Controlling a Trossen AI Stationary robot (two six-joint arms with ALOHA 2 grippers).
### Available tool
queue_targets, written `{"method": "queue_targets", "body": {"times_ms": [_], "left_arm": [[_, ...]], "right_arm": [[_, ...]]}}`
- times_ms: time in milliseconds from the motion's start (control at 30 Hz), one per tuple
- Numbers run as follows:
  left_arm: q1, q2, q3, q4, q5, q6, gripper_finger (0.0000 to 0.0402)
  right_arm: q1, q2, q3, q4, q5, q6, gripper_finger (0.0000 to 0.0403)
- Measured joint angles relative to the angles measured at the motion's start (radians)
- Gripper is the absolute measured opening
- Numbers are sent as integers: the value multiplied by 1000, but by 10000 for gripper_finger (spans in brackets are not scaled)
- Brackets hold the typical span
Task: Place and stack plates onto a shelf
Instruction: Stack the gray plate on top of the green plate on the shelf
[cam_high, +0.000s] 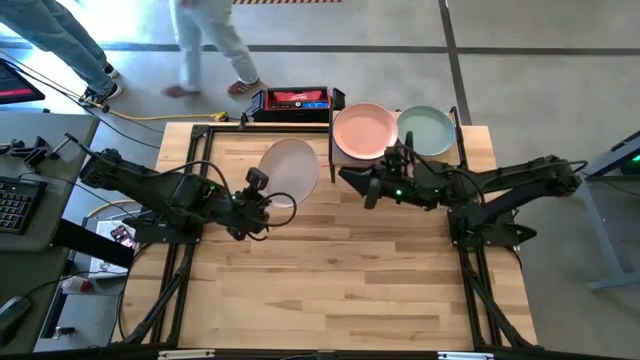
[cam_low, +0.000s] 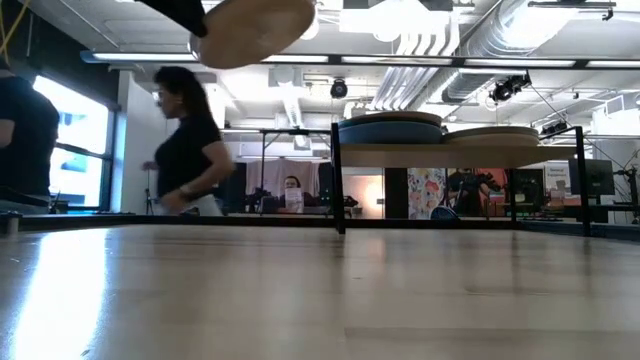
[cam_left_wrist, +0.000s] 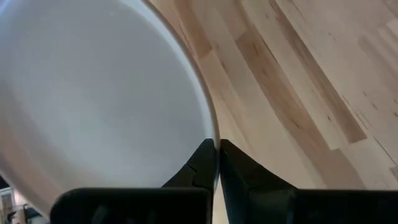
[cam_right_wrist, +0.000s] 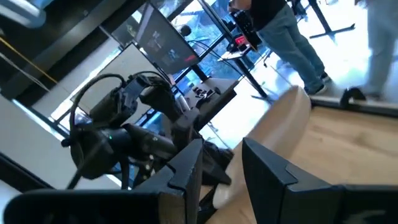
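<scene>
1. The left gripper (cam_high: 262, 213) is clamped on the rim of the cream plate (cam_high: 289, 169) and holds it in the air, beside the shelf (cam_high: 392, 158).
2. The right gripper (cam_high: 352, 180) waits with fingers apart, near the shelf.
3. The next move is probably to hand the plate over to the right gripper.

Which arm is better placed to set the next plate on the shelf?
Right: its gripper is open and empty beside the shelf, ready to take the plate. The left gripper pinches the raised cream plate by the rim.
</scene>
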Motion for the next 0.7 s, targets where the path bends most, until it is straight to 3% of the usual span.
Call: {"method": "queue_targets", "body": {"times_ms": [133,333,700], "left_arm": [[-3,0,3,-42,0,-4,1],[-2,6,3,-133,0,-55,1],[-2,66,3,-201,20,-84,1]], "right_arm": [[-11,55,147,-128,14,-54,97],[-70,169,393,-505,48,12,97],[-149,421,693,-855,-43,130,97]]}}
